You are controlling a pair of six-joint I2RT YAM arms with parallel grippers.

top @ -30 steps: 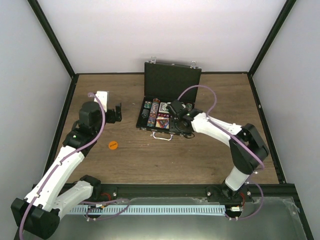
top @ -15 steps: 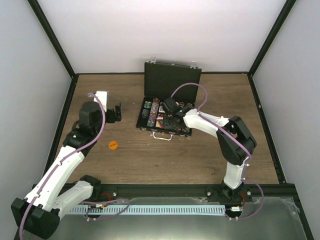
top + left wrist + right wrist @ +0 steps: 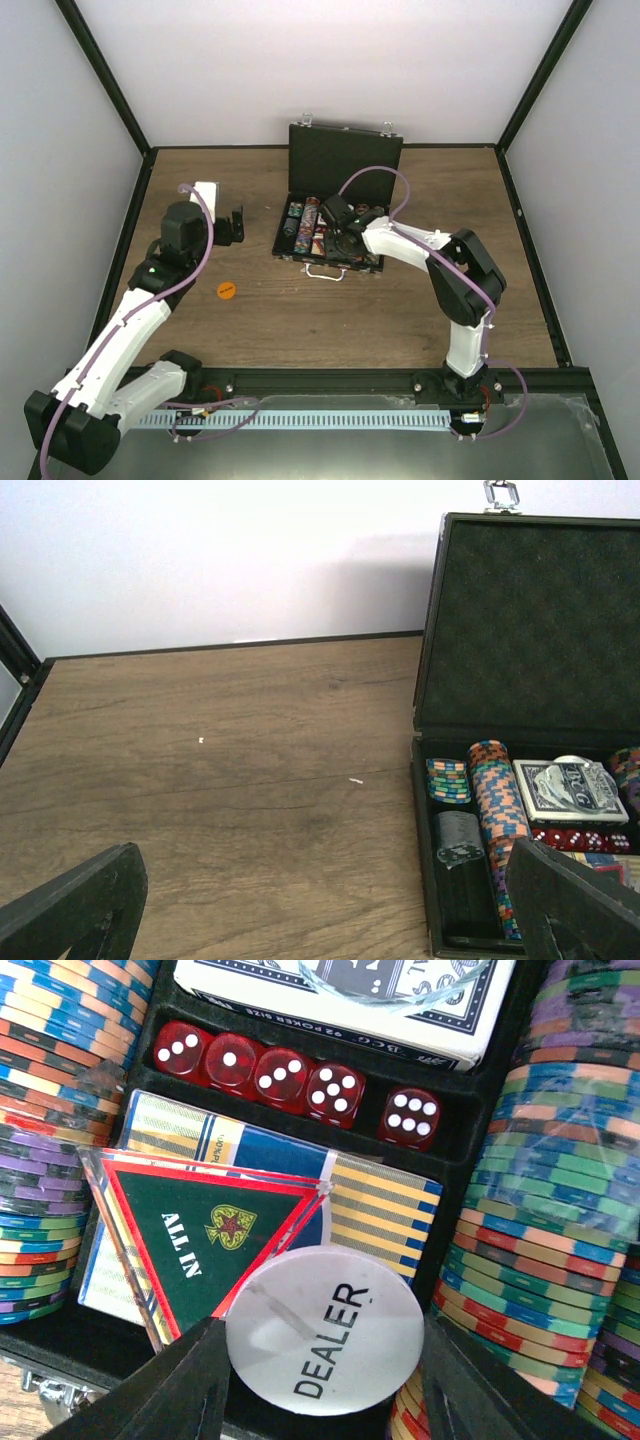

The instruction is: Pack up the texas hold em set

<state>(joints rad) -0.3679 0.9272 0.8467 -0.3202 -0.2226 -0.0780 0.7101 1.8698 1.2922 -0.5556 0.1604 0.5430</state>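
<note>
White walls (image 3: 330, 70) close in a brown wooden counter (image 3: 300, 320), and from my seat I see the black case (image 3: 345, 165) at its rear centre, with the lid standing upright.

My right pincer (image 3: 322, 1370) hangs low over the open tray. It is partly closed, with both fingers against the rim of the white DEALER disc (image 3: 325, 1335). That disc overlaps a corner of the green ALL IN triangle (image 3: 205, 1230), which lies tilted on a blue-striped card deck (image 3: 380, 1210). Five red dice (image 3: 300, 1078) sit in a row just behind the deck, and a second deck (image 3: 330, 1000) lies beyond them. Rows of multicoloured chips (image 3: 560, 1210) fill the compartments on both sides.

My left pincer (image 3: 236, 226) is spread fully wide with nothing in it, left of the case and apart from it. One orange disc (image 3: 226, 290) lies flat on the bare counter, nearer me than that pincer.
</note>
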